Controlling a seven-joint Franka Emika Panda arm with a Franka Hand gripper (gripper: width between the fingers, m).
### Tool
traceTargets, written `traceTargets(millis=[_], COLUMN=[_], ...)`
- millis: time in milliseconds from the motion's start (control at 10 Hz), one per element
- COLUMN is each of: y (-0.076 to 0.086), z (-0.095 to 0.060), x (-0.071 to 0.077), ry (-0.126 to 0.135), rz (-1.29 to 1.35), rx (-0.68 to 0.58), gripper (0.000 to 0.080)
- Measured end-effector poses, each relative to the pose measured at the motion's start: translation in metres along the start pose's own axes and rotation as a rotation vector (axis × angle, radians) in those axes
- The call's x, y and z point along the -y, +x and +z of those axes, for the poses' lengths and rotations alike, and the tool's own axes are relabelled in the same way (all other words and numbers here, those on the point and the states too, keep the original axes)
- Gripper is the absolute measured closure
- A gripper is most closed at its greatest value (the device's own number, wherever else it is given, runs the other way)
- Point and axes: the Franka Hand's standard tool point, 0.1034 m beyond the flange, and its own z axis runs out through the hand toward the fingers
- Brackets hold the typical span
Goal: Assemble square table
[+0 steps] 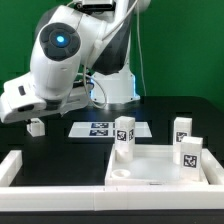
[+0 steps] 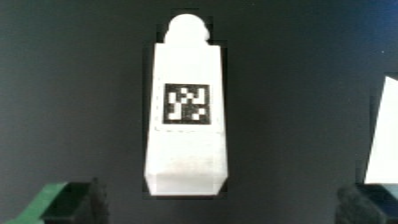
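Exterior: slab [image 1: 160,168] nearest, underside up, three legs [image 1: 124,138] standing in corners. Fourth leg [image 1: 37,127] lies apart on the desk [image 1: 60,150] at that view's left, under the arm.
Wrist: that leg lies flat between the pincer [image 2: 228,198] tips, jaws wide apart, nothing held. Looks light, rigid, smooth plastic; grip across the flat sides mid-length, squarely, or it may slip.

A robot lab is being shown here, not a home. A big white robot arm [image 1: 60,60] with a glowing blue light is being kept over a black table [image 1: 30,140]. A green wall [image 1: 190,50] is being used as a plain backdrop. Black-and-white square tags are being worn by the white table legs [image 1: 124,135], and a marker board [image 1: 100,129] is being kept flat on the table.
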Motion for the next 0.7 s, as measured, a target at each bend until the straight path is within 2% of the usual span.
traceTargets(millis=[100,200,300,500,700], y=[0.001,-0.001,-0.007,-0.005,-0.006], z=[0.005,0.021,0.032,0.046,0.052], x=[-0.004,-0.01,-0.013,-0.003,-0.004], ry=[-0.015,-0.04,-0.038,-0.039,-0.033], rz=[-0.003,-0.01,0.008,0.118,0.111], rx=[-0.003,0.004,0.03,0.084,0.103], gripper=[0.0151,0.0151,0.0151,0.0151,0.0151])
